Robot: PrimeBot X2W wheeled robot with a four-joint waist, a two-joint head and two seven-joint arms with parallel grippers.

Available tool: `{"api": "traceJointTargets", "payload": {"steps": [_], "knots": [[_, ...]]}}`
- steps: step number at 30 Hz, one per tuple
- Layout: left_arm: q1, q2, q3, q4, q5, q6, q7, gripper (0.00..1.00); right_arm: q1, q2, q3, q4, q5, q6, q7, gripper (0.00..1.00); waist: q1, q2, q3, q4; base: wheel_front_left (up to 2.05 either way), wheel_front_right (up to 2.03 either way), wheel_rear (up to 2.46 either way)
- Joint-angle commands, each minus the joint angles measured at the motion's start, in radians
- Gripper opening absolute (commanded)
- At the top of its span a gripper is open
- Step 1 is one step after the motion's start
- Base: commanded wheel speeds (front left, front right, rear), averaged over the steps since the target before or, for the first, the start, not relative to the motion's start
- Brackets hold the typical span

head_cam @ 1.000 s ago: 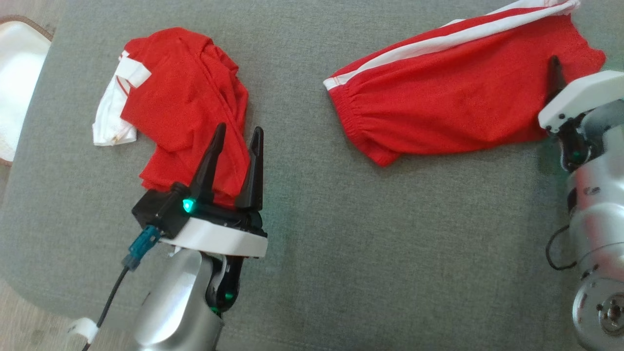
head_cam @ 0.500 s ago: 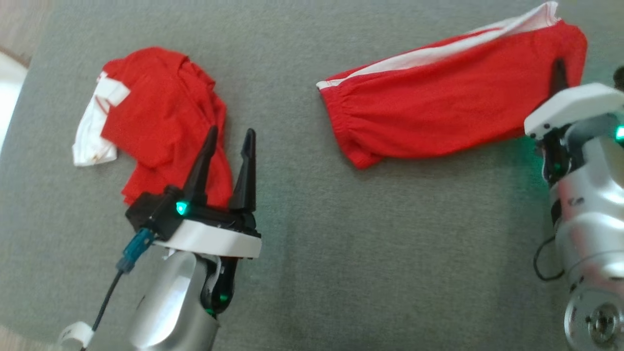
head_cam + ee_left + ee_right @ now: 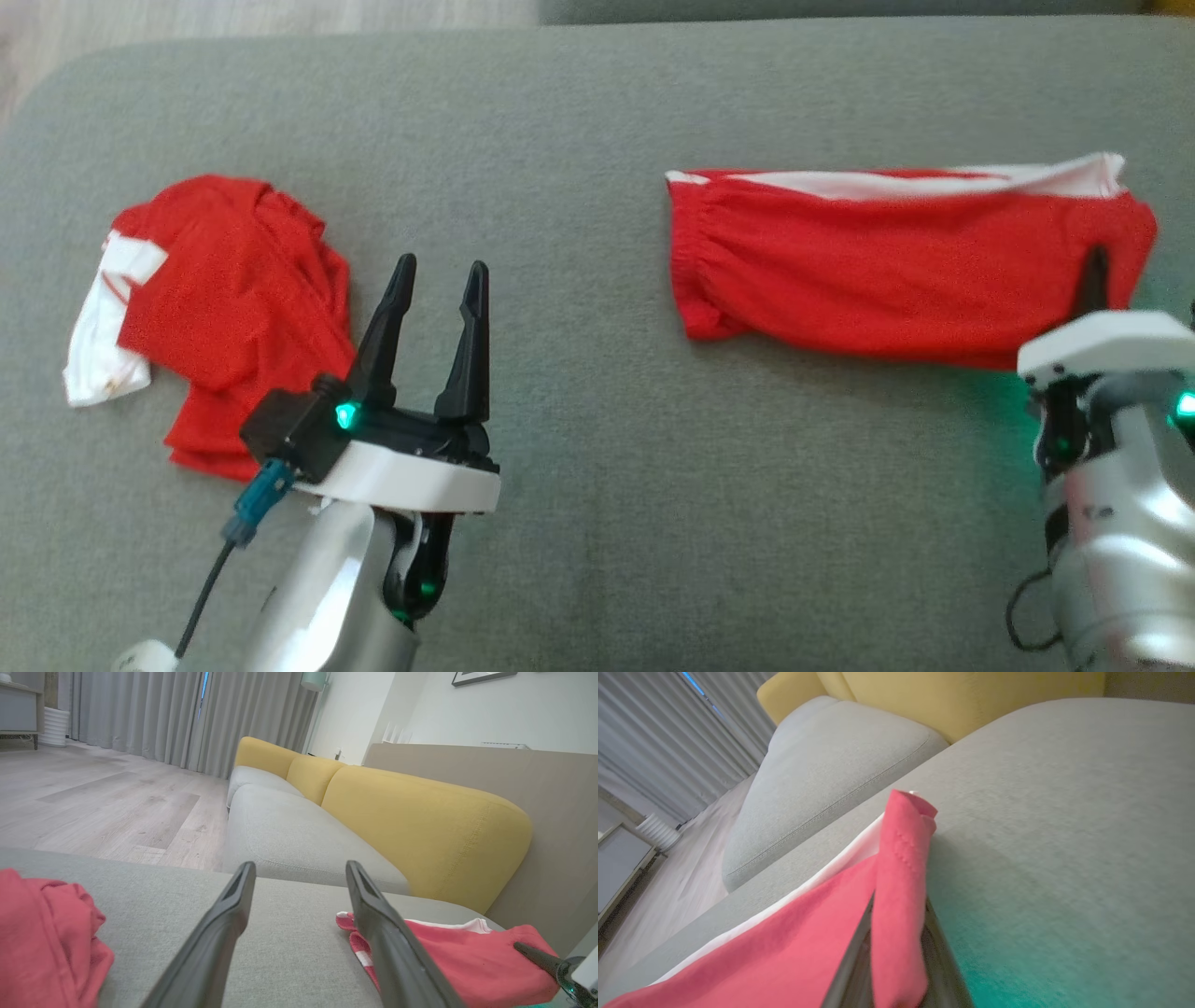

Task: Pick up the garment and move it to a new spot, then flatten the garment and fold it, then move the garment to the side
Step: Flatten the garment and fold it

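Red shorts (image 3: 887,271) with a white side stripe lie stretched out level on the grey cushion (image 3: 653,485), at the right. My right gripper (image 3: 1090,275) is shut on their right end; in the right wrist view a fold of the red fabric (image 3: 901,868) stands pinched between the two fingers. My left gripper (image 3: 441,269) hovers open over bare cushion at the lower left, holding nothing. Its fingers (image 3: 219,933) point between the two garments. The shorts (image 3: 467,956) appear to the right of them in the left wrist view.
A crumpled red and white garment (image 3: 224,299) lies at the left, just beside my left gripper. Beyond the cushion's far edge stand a grey sofa seat (image 3: 289,830) with yellow backrests (image 3: 420,821), and wooden floor (image 3: 103,802) to the left.
The camera has moved, shifting the whole picture. My right gripper has pulled the shorts' right end rightwards and nearer, so they now lie level instead of slanted. The left gripper stays open.
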Motion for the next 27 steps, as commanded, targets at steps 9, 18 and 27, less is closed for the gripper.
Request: {"api": "traceJointTargets", "payload": {"steps": [9,18,27], "knots": [[0.011,0.013,0.028,-0.033,0.011,-0.006,-0.005,1.00,0.067,0.027,-0.011,-0.092,-0.004,0.002,-0.042,0.00,0.0000,0.0000,-0.032,-0.021,0.00,0.00,0.00],[0.019,0.021,0.026,-0.024,0.005,-0.006,-0.005,1.00,0.051,0.037,0.022,-0.122,0.007,0.002,-0.054,0.00,0.0000,0.0000,-0.049,0.010,0.00,0.00,0.00],[0.032,0.022,0.026,-0.012,-0.001,-0.006,-0.005,1.00,0.041,0.042,0.320,-0.217,0.162,0.002,-0.059,0.00,0.0000,0.0000,-0.082,0.044,0.00,0.00,0.00]]}}
